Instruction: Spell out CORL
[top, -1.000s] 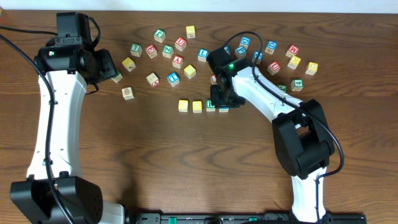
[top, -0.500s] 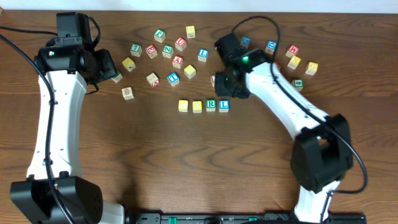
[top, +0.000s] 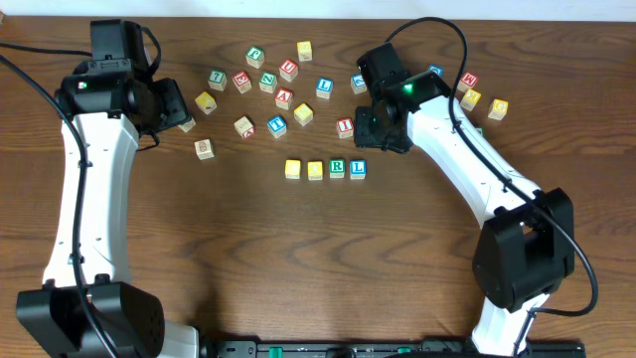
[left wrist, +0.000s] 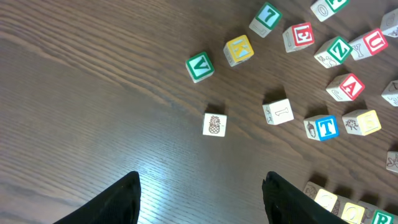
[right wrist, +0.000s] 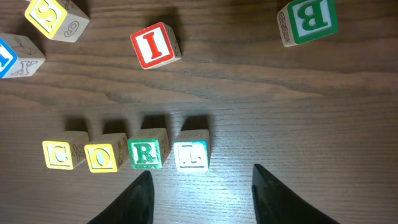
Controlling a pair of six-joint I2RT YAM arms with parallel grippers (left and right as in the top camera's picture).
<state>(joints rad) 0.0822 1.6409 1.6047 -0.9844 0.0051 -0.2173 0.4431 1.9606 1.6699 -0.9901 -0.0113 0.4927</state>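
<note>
Four small wooden cubes stand in one row on the dark brown wooden table (top: 248,259): yellow C block (right wrist: 59,154), yellow O block (right wrist: 102,157), green R block (right wrist: 146,153), blue L block (right wrist: 191,154). The row's long axis runs left to right in the overhead view, and the letters read upright. The right gripper (right wrist: 202,170) hovers just beside the L, jaws apart and empty. The left gripper (left wrist: 201,175) hangs well apart from the row, jaws also apart. A red I block (right wrist: 155,45) lies near the row. The left wrist view cuts the row off at its lower edge. The right arm partly hides some loose blocks (top: 288,70).
</note>
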